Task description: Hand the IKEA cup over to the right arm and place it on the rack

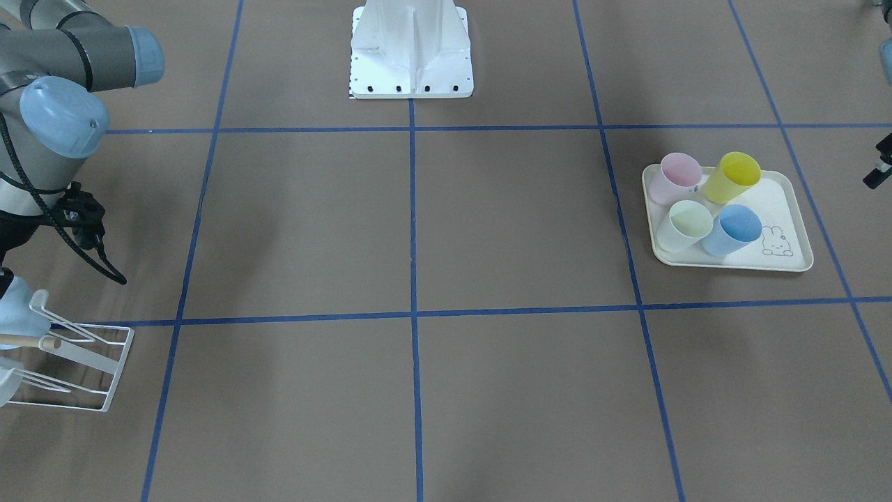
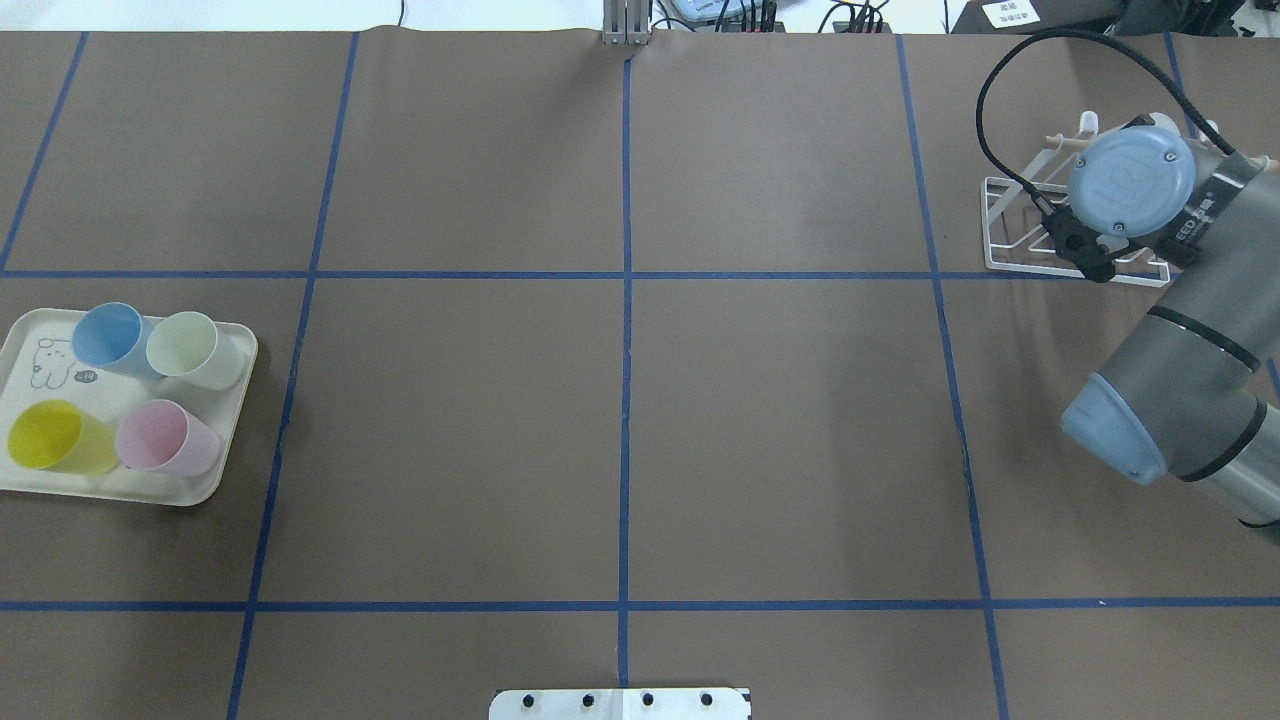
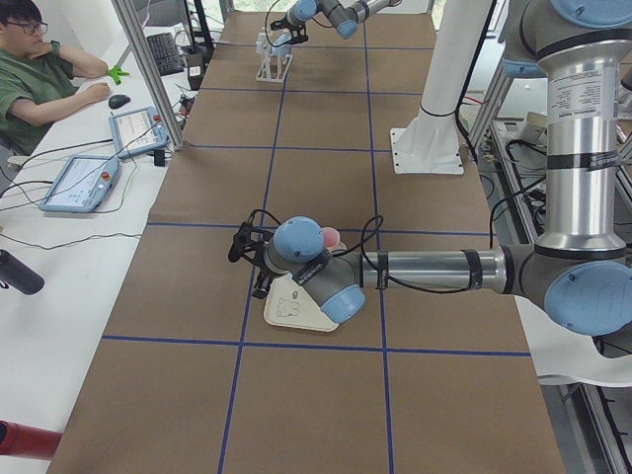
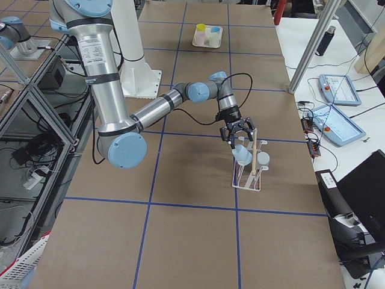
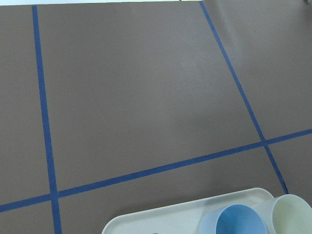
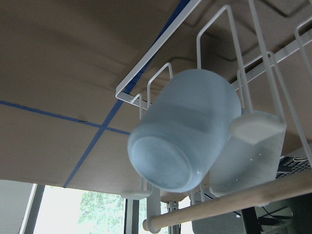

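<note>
Right gripper (image 4: 239, 132) hangs over the rack (image 4: 248, 179). Its fingers are apart.

IKEA cup (image 6: 183, 134), light blue, sits just below those fingertips. It is hooked on a rack prong, mouth down and tilted, with its base toward the wrist camera. It appears clear of the fingers, though the view is small. A second pale cup (image 6: 253, 161) touches it, on the side nearer the wooden rod (image 6: 219, 212).

Left gripper (image 3: 247, 252) hovers over the cream tray (image 1: 773, 199); its fingers are apart. Beneath its fingers on the tray stand a pink cup (image 1: 677, 176), yellow cup (image 1: 733, 176), pale green cup (image 1: 686, 224) and blue cup (image 1: 732, 229).
</note>
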Robot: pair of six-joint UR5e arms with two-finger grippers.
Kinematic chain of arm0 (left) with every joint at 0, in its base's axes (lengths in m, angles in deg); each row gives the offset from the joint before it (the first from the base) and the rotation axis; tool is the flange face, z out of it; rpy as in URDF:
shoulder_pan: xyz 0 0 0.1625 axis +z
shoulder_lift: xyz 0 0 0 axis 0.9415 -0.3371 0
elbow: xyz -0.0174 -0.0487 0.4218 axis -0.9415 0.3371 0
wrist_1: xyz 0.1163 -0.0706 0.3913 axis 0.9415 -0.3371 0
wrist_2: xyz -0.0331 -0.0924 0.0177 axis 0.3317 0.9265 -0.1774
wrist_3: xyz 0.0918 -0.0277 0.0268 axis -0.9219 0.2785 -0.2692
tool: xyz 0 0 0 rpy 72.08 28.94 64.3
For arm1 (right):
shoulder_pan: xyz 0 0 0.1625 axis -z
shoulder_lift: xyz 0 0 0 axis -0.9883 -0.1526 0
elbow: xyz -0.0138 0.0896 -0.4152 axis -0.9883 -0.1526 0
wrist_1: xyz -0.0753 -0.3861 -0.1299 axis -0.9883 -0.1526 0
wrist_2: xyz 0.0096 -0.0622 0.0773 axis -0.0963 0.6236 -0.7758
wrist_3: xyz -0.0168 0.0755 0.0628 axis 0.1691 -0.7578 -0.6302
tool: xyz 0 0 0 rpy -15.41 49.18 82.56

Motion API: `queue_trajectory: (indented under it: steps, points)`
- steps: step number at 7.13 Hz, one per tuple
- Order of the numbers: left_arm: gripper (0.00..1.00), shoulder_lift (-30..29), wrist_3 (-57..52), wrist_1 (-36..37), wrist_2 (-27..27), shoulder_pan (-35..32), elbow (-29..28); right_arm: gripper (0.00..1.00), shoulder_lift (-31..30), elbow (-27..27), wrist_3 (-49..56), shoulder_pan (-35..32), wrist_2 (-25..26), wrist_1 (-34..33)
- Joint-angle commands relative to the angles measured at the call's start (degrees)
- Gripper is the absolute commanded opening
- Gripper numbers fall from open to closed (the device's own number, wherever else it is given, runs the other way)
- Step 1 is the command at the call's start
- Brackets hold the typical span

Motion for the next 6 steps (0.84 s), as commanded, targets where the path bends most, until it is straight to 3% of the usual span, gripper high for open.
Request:
queue_trajectory:
  steps: [1,3,5,6]
  points:
    - [1.0,0.1,-0.2,0.0,0.0,0.0,-0.1,0.99,2.1,1.1,-0.7,-0.1,-0.5,0.0]
    - [1.0,0.4,-0.2,-0.3,-0.1,0.0,0.0,0.99,4.0,5.5,-12.9,0.0,-5.5,-0.4]
    - [1.0,0.6,-0.2,-0.4,-0.2,0.0,0.3,0.99,4.2,10.0,-30.3,0.4,-14.1,0.2]
    - [1.0,0.6,-0.1,-0.3,-0.3,0.1,0.4,0.99,7.0,10.7,-41.0,1.1,-18.3,0.2]
